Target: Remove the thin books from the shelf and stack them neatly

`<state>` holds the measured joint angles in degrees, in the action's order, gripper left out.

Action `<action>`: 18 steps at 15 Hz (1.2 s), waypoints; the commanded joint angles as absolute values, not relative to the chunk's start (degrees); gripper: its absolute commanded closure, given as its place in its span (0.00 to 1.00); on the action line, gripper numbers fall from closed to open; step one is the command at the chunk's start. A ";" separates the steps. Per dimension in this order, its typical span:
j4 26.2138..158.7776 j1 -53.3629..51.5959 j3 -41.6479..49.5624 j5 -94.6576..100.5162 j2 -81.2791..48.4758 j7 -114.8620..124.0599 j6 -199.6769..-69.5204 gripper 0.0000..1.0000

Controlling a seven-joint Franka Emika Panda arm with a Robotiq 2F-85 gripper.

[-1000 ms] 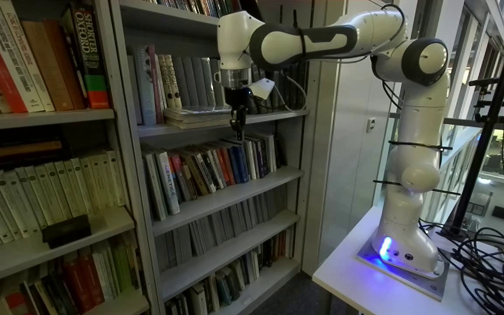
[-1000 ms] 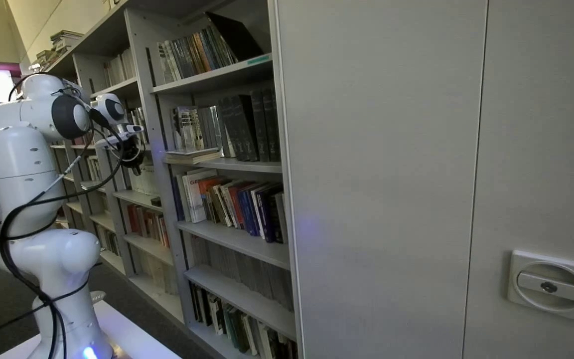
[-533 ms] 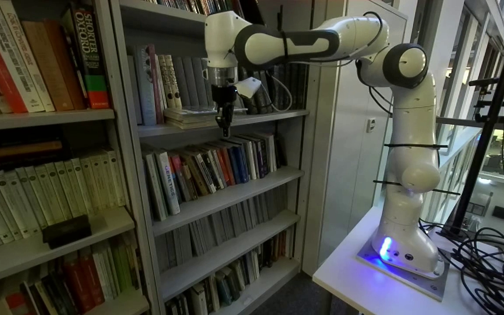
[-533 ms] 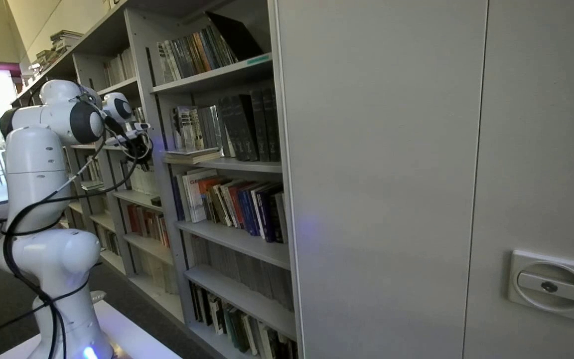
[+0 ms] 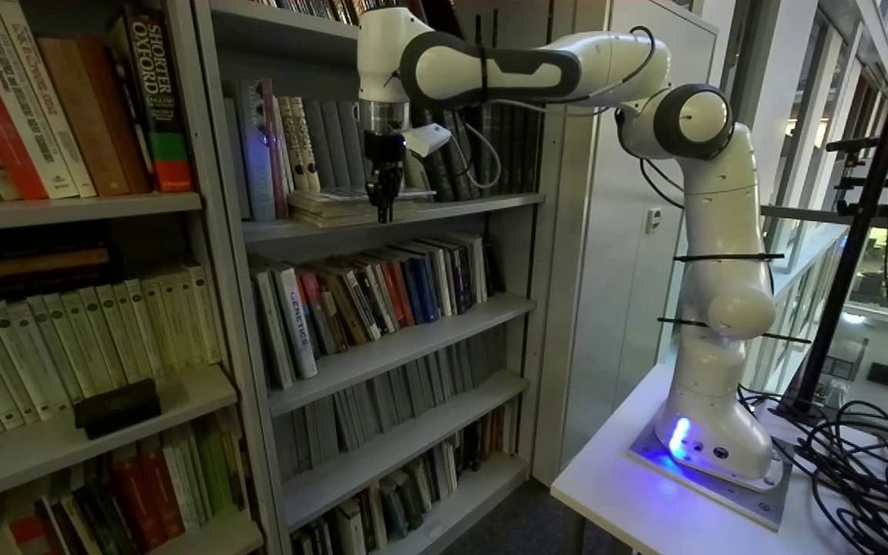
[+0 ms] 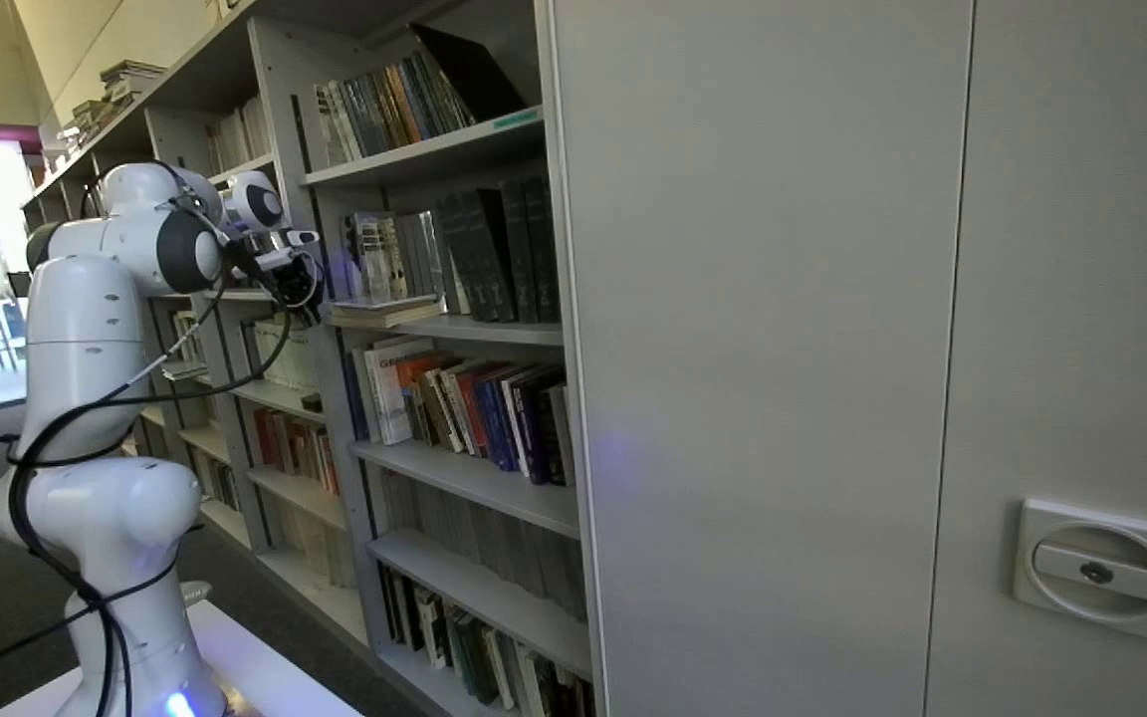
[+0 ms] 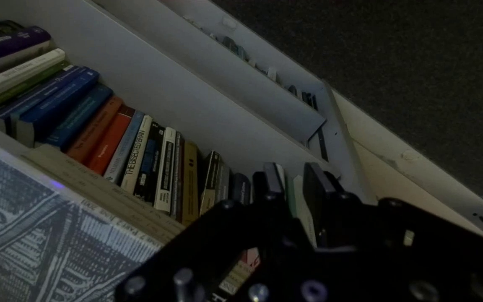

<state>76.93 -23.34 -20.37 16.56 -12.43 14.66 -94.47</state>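
Black two-finger tool: fingers spread part-way, some of the row of multicoloured paperbacks below showing through the gap; pointing down in both exterior views
Thin books: slim upright volumes, pale grey and white spines, some dark; standing in a row on the flat grey metal shelf
Tall grey metal bookcase: thin uprights, several boards bearing books
Flat stack of thin, pale-edged books: same shelf, in front of the upright volumes, reaching the board's front edge; top cover has a blue-grey line drawing, wrist view
Tool vs stack: tool just in front, fingertips roughly level with it; touching or apart, cannot tell
Paperback row: next board down, some leaning; white GENETICS spine near the left end in an exterior view, red and blue spines mid-row
Next bookcase section: thick cream-spined volumes upright; flat black object at the board's front, cannot tell what
White robot arm with dark joint rings: rising from the white desk, forearm stretched toward the bookcase; blue light lit at the base
Desk load: grey metal mounting plate under the arm, tangle of black cables beside it
Pale grey panel: next to the bookcase, white latch on it
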 commanded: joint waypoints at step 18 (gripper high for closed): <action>66.69 -23.90 -14.48 14.89 -18.34 18.66 -88.66 1.00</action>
